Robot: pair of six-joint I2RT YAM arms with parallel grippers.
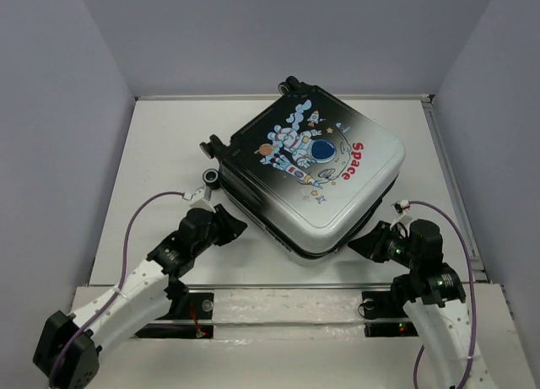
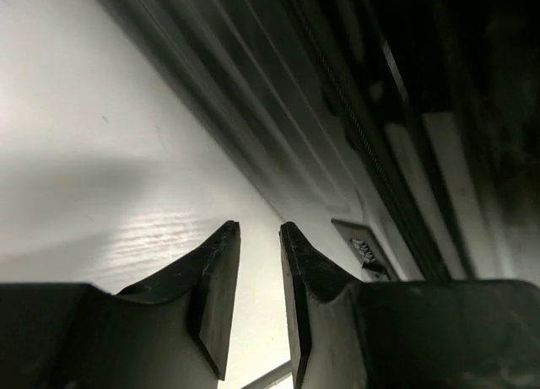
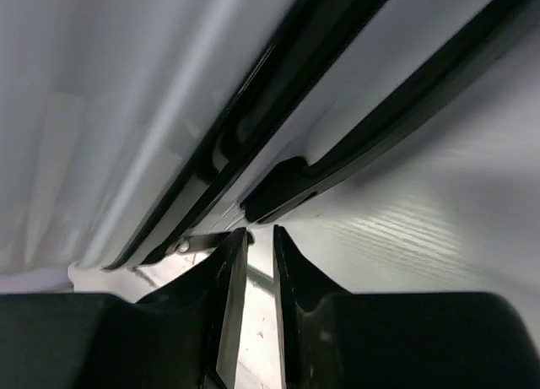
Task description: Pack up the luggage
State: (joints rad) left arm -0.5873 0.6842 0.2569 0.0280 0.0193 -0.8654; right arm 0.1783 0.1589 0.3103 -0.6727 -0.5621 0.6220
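- Table (image 1: pixel 169 153): white top, grey walls on three sides.
- Luggage (image 1: pixel 312 174): lies flat and shut in the middle of the table, turned diagonally. Astronaut and red "Space" print face up. Black end points far-left, white end points near-right.
- Left arm (image 1: pixel 135 292): reaches in from the near-left towards the dark near-left side of the case.
- Right arm (image 1: pixel 439 321): reaches in from the near-right towards the white near corner.
- Left gripper (image 1: pixel 239 226): low, just beside the case wall. Its fingers (image 2: pixel 215 279) are nearly closed with a thin slit, nothing between them. I can't confirm contact with the shell.
- Right gripper (image 1: pixel 359 243): just beside the case at seam height. Its fingers (image 3: pixel 228 288) are also down to a narrow slit and hold nothing. Contact is unclear here too.
- Wheels (image 1: pixel 213 144): on the black end, black-and-white. Another pair sits at the far corner.
- Purple cable (image 1: pixel 139 216): loops along the left arm. A matching one runs along the right arm.
- Zipper pull (image 3: pixel 190 244): small metal tab at the seam, just left of the right fingertips.
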